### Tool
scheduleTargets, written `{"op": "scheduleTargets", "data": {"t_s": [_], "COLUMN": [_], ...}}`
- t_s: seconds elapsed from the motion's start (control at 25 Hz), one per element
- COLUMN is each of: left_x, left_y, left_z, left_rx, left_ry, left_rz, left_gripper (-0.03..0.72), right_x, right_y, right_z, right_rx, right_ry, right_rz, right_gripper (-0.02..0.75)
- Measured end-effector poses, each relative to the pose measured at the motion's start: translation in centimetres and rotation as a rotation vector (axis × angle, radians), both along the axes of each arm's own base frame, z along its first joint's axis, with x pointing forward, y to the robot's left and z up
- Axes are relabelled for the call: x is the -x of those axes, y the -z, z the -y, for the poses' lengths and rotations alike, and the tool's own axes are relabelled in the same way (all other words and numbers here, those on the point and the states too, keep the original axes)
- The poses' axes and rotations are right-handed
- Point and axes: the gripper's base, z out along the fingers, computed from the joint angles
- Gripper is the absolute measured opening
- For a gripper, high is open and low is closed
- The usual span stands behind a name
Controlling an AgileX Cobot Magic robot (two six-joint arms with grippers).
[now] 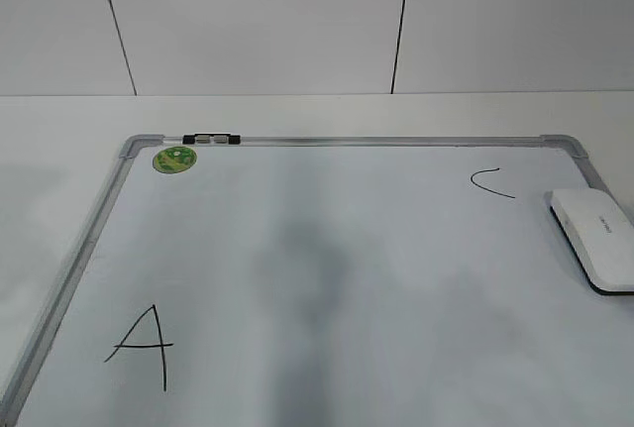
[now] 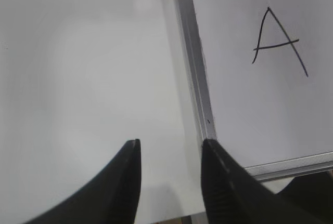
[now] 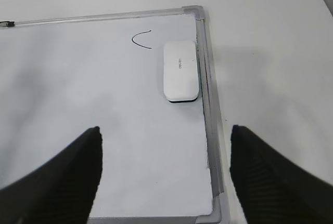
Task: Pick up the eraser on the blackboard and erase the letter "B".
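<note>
The blackboard (image 1: 327, 278) is a white board with a silver frame lying flat on the table. The white eraser (image 1: 594, 239) lies on it by the right frame; it also shows in the right wrist view (image 3: 180, 70). A black "C" curve (image 1: 491, 183) sits left of the eraser, and a large "A" (image 1: 144, 346) is at the near left. No letter "B" shows in any view. My right gripper (image 3: 165, 148) is open and empty, hovering over the board's near right corner, well short of the eraser. My left gripper (image 2: 170, 154) is open and empty beside the board's left frame (image 2: 195, 73).
A round green sticker (image 1: 173, 160) and a small black clip (image 1: 211, 138) sit at the board's far left corner. White table (image 1: 59, 150) surrounds the board, with a white panelled wall behind. The table's near edge shows under my left gripper.
</note>
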Motion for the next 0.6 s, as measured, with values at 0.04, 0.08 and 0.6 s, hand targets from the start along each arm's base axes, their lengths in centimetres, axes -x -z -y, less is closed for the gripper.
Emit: {"op": "scheduleTargets", "data": {"t_s": [0.04,0.08,0.6], "left_x": [1.1,2.0,15.1], "left_y": [-0.2,-0.2,-0.2], "left_z": [-0.2,-0.3,-2.2], "left_rx": [0.009,0.015,0.103], "left_ry": [-0.001,-0.002,0.009], "left_rz": [0.058,0.098,0.588], "left_gripper": [0.289,0.289,0.289], "right_x": [0.6,0.9,1.7], "right_y": [0.4,0.8,6.7], "right_z": [0.0,0.0,0.1], "right_rx": [0.001,0.001,0.091], "right_ry": [0.001,0.001,-0.050], "right_rz": [0.016,0.021,-0.033], "right_gripper": [0.585,0.585,0.585]}}
